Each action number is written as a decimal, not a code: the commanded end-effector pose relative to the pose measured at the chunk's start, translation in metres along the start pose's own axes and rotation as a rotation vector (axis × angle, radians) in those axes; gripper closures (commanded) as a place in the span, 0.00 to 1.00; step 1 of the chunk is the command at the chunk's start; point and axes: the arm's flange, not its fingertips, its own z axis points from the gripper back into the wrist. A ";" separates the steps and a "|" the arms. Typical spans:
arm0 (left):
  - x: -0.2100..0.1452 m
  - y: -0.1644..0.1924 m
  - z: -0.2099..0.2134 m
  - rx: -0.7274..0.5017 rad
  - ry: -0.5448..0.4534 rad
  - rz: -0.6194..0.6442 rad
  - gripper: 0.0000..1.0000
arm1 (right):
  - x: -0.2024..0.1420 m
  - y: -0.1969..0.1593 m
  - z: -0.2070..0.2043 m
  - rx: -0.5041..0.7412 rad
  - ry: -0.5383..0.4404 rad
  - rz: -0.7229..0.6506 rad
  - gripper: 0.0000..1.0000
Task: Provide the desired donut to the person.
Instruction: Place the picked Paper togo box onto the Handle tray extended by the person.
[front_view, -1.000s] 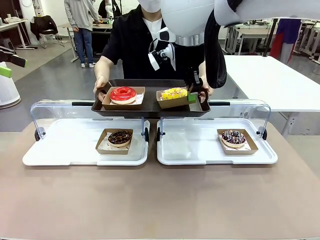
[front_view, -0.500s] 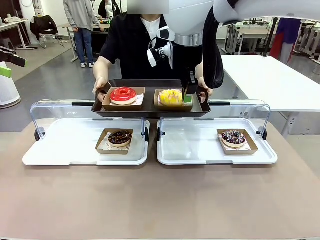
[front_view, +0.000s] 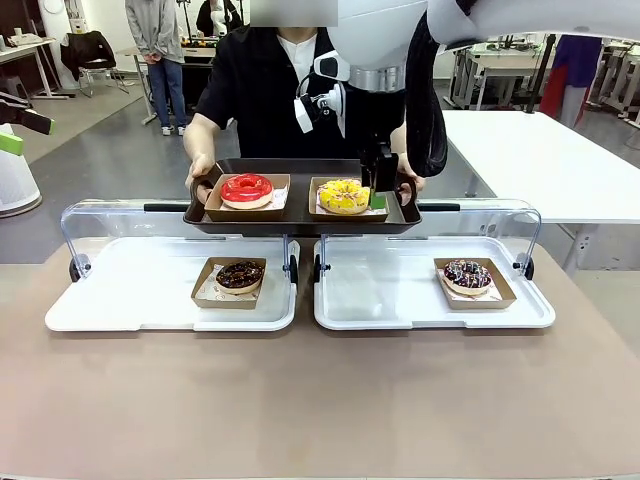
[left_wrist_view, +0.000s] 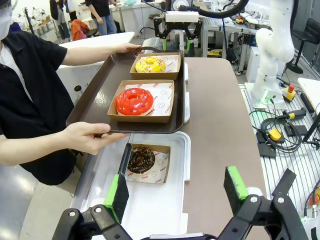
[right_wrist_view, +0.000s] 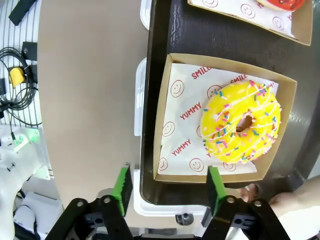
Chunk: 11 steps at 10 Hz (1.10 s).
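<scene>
Hovering over the person's tray (front_view: 300, 222), the right gripper (front_view: 381, 186) has fingers spread wide beside the yellow donut's box (front_view: 347, 211). A snagged rim could tip the hand-held tray. The left gripper (left_wrist_view: 176, 191) gapes idle.

Red donut (right_wrist_view: 280, 4) cut off by top edge in right wrist view. Person's hand (front_view: 410, 184) on dark tray (front_view: 300, 220) partly hidden behind right pincer (front_view: 380, 195) in front view. Print on box paper too small to be read there.
</scene>
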 end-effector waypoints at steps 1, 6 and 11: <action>0.000 -0.001 0.001 0.003 -0.009 -0.003 0.00 | -0.002 0.003 -0.002 0.001 -0.032 -0.018 0.00; 0.000 -0.001 0.001 0.003 -0.009 -0.003 0.00 | -0.004 0.005 0.006 0.039 -0.029 -0.010 0.00; 0.000 -0.001 0.001 0.003 -0.009 -0.003 0.00 | 0.000 0.002 0.002 0.009 -0.009 -0.004 0.00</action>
